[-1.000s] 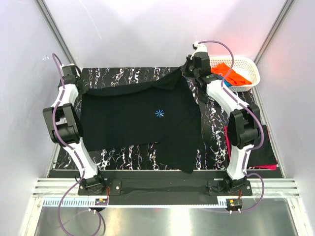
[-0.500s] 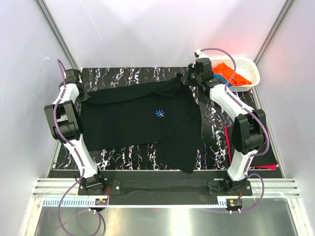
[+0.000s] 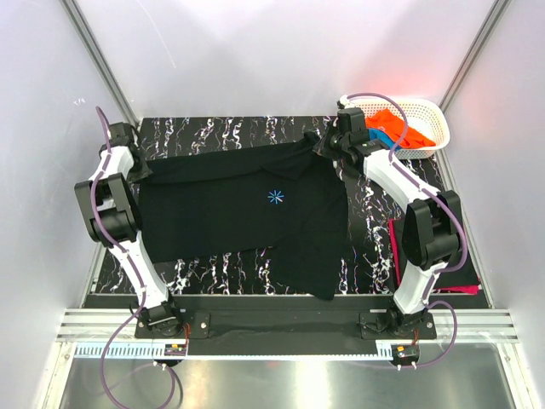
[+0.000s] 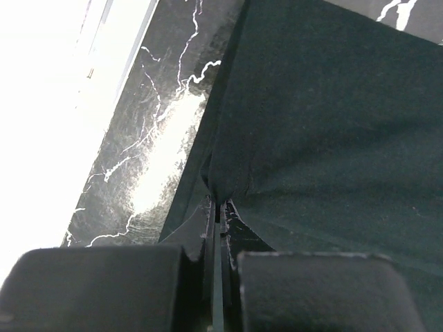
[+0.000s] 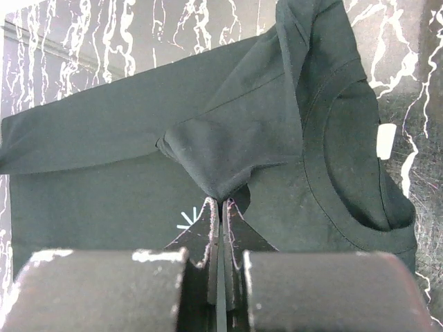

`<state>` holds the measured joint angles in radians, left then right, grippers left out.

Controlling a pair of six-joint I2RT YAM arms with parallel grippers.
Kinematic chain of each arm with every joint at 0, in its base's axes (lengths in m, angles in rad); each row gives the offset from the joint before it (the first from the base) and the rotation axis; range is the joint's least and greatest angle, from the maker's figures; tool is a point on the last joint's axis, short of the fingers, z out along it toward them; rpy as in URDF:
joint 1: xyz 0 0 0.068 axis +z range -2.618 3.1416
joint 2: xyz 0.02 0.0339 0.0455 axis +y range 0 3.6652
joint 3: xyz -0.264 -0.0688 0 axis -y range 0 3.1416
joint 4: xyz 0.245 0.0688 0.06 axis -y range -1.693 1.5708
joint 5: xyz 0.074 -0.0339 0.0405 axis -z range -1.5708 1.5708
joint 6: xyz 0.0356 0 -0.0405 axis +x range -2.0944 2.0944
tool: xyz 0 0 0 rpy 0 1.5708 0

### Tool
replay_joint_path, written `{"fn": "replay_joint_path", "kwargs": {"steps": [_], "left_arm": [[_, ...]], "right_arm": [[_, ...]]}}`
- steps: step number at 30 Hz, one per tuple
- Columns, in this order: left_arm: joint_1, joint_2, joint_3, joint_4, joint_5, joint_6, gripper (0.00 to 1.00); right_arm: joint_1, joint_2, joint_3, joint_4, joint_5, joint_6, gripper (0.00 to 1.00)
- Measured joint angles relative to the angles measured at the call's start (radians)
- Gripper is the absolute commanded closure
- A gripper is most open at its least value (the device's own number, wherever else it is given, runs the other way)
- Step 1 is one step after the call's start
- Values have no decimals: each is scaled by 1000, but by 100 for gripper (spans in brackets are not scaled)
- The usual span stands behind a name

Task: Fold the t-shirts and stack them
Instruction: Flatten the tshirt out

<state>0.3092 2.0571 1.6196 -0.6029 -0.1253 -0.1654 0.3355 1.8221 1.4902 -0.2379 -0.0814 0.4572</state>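
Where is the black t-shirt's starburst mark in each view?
Top external: starburst mark near picture centre, on the black t-shirt.
Left wrist: not in it.
Right wrist: the mark sits lower centre, just left of the right gripper.
Shared landmark: the white-veined black table.

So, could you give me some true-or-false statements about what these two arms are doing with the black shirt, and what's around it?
1. The left gripper and the right gripper are both shut on the black t-shirt. True.
2. The shirt's chest mark is red. False: the starburst is blue.
3. The shirt is already folded into a small square. False: it lies spread open across the table.
4. A white basket stands at the table's far right corner, with orange cloth in it. True.
5. The left gripper holds the collar. False: the collar lies by the right gripper; the left one pinches the shirt's left edge.
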Motion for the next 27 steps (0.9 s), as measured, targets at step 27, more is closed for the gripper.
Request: {"fn": "replay_joint_path", "kwargs": {"steps": [27], "left_arm": [[8, 104, 69, -63, -89, -16, 68]], "right_arm": [[0, -6, -25, -46, -19, -3, 100]]}}
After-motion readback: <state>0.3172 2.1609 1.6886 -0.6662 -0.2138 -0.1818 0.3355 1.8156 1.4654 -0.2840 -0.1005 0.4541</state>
